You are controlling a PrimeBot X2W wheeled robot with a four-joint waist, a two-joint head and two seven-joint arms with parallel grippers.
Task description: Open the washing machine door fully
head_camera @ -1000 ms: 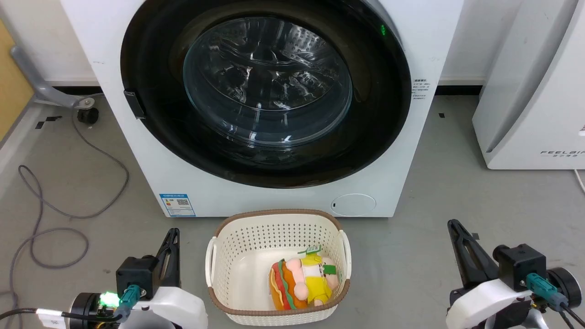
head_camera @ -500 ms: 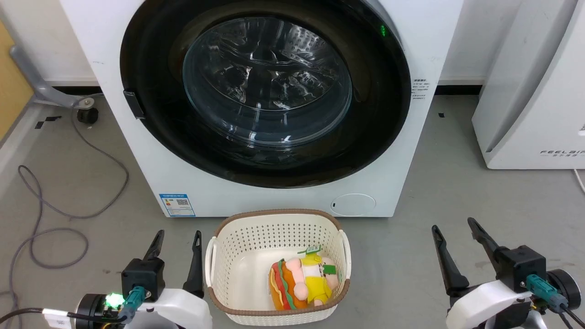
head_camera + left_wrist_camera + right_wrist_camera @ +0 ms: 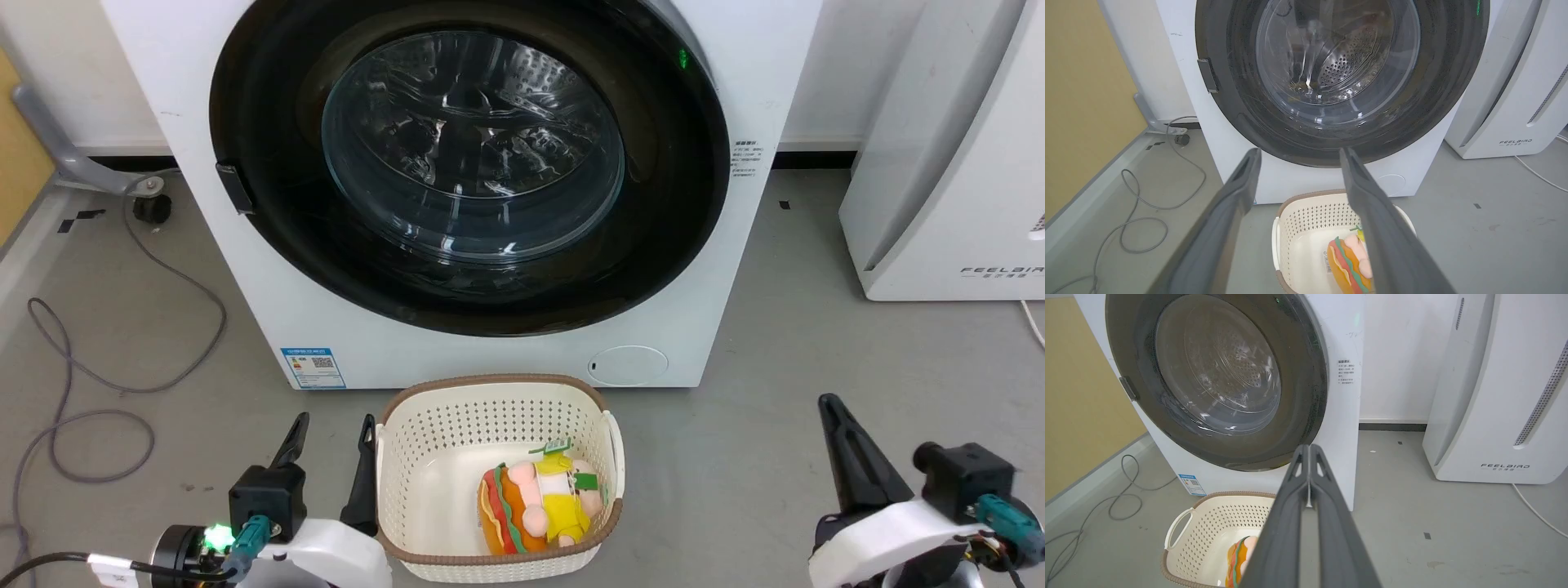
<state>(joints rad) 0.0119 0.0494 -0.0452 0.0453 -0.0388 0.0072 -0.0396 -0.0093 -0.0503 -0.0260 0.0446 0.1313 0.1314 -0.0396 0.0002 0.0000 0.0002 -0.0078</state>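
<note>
**Left tool (image 3: pixel 336 418) spread wide, right tool (image 3: pixel 829 402) pressed shut, both empty**

We see our left tool at 7 o'clock in the head view. Its fingers (image 3: pixel 364 465) stand wide apart with nothing between them, just beside the left rim of the basket (image 3: pixel 498 384). Our right tool sits at 5 o'clock, well apart from the basket, its two fingers (image 3: pixel 861 469) pressed together and holding nothing. Both point toward 12 o'clock over the grey floor (image 3: pixel 759 425), apart from the machine (image 3: pixel 457 359).

The door (image 3: pixel 669 212) is at 12 o'clock, closed and flush with the machine's front. Its glass (image 3: pixel 473 147) shows the perforated drum (image 3: pixel 1347 65) behind. A small dark handle (image 3: pixel 233 186) sits at the door's 9 o'clock edge, and a green light (image 3: pixel 682 57) glows near 1 o'clock. A blue label (image 3: pixel 313 367) is at the machine's lower corner, toward 7 o'clock. The basket stands on the floor at 6 o'clock, just before the machine, with a plush toy (image 3: pixel 539 506) lying in it. A white appliance (image 3: pixel 939 163) stands at 2 o'clock, and a grey cable (image 3: pixel 122 384) loops at 9 o'clock.
</note>
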